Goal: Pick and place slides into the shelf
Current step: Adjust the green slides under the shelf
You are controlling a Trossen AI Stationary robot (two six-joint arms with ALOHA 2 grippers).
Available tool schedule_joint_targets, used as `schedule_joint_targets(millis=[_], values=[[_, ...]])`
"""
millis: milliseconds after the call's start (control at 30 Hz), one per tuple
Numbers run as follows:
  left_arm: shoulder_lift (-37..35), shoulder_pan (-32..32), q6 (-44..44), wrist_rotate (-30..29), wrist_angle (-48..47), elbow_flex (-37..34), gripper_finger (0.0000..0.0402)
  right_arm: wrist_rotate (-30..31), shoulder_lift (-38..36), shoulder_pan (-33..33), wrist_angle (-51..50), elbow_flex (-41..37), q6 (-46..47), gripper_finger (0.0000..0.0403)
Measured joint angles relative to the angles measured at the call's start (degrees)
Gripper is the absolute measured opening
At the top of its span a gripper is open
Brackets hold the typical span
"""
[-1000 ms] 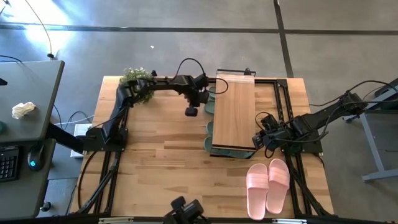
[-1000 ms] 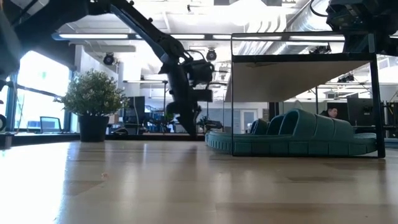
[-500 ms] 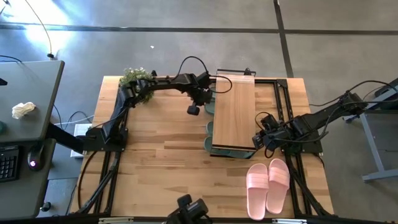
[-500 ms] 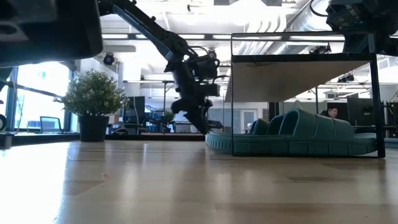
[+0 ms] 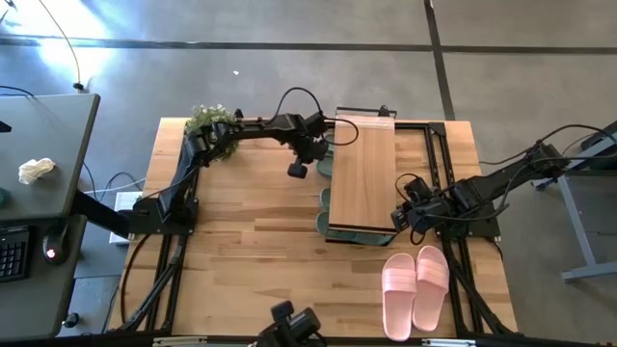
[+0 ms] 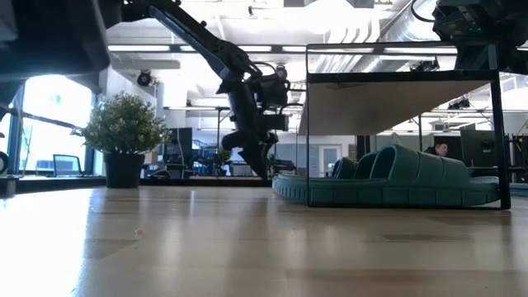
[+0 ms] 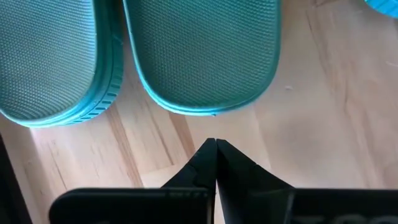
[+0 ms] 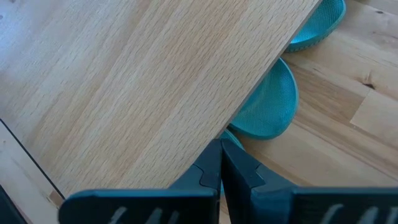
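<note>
Tools [image 7: 216, 149] [image 8: 221, 152] both closed beside shelf [image 5: 362, 173].

Nothing here can be read; no label, brand, number or sign shows on the shelf [image 5: 362, 173], the green slides [image 7: 205, 56] or the pink slides [image 5: 415, 286]; the arms carry no lettering that can be made out; the room behind the table is too far off to show any writing.
</note>
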Motion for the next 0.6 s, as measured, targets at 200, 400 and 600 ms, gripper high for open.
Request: schedule_joint_targets(millis=[200, 400, 600], values=[[1.38, -0.71, -0.14, 1.47, 0.72, 0.06, 0.0000, 0.10, 0.00, 0.00, 0.00, 0.00, -0.41, 0.0000], [2.64, -1.16, -1.02, 2.29, -0.20, 0.90, 0.0000, 0.20, 0.00, 0.00, 0.09, 0.00, -0.44, 0.0000], [2.62, -1.02, 0.76, 4.25, 0.26, 0.96, 0.0000, 0.44, 0.00, 0.00, 0.10, 0.00, -0.46, 0.0000]])
